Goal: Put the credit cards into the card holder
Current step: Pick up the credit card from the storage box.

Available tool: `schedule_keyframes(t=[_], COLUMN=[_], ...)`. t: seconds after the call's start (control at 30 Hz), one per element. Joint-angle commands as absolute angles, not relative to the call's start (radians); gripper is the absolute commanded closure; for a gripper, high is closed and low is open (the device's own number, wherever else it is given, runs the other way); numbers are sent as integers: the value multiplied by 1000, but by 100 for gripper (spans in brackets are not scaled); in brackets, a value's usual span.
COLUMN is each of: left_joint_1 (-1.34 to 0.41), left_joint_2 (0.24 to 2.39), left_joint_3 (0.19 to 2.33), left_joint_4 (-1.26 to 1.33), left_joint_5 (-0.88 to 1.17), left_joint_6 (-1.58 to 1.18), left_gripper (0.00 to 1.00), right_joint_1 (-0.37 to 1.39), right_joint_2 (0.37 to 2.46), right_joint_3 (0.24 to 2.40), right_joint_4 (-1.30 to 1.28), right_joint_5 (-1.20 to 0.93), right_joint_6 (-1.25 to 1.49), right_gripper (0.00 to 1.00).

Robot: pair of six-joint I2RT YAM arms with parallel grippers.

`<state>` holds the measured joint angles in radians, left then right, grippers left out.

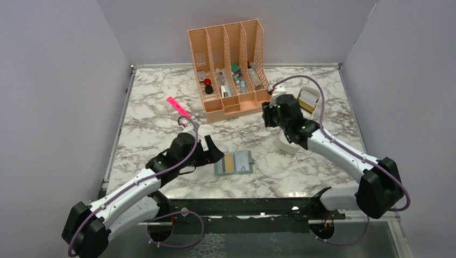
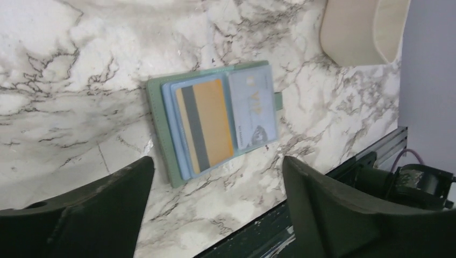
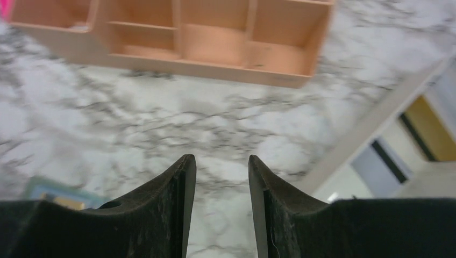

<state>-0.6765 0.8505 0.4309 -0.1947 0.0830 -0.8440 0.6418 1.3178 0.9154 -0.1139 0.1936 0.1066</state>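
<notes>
The card holder (image 1: 234,163) lies open and flat near the table's front edge, green outside with blue-grey pockets (image 2: 161,123). A gold credit card (image 2: 207,126) with a dark stripe rests on its left half, and a pale grey card (image 2: 253,107) on its right half. My left gripper (image 2: 218,159) hovers just left of it (image 1: 214,150), open wide and holding nothing. My right gripper (image 3: 220,158) hangs over bare marble in front of the organizer (image 1: 269,115), open with nothing between its fingers. More credit cards, one gold (image 3: 430,126) and one grey (image 3: 371,164), lie in the white tray.
A peach slotted desk organizer (image 1: 231,70) filled with small items stands at the back centre. A long white tray (image 1: 290,142) lies at the right, partly under the right arm. A pink highlighter (image 1: 178,106) lies left of the organizer. Grey walls enclose the table.
</notes>
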Motion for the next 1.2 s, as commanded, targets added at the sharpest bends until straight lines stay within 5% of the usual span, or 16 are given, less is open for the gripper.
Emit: schedule_keyframes(t=[0.0,0.47,1.17], left_joint_1=[-681,-681,-681], left_joint_2=[820,856,893], left_joint_3=[519,604,606], left_joint_4=[-295,-355,-352], left_joint_5=[57,86,88], left_joint_6=[-763,-592,-586], left_gripper=[2,1,1], right_joint_1=[465,159,118], right_joint_2=[1305,1603,1831], right_joint_3=[955,1059,1082], right_joint_4=[-177,-112,141], right_joint_5=[289,240,312], right_joint_6=[-81,-479,-725], right_gripper=[55,59,54])
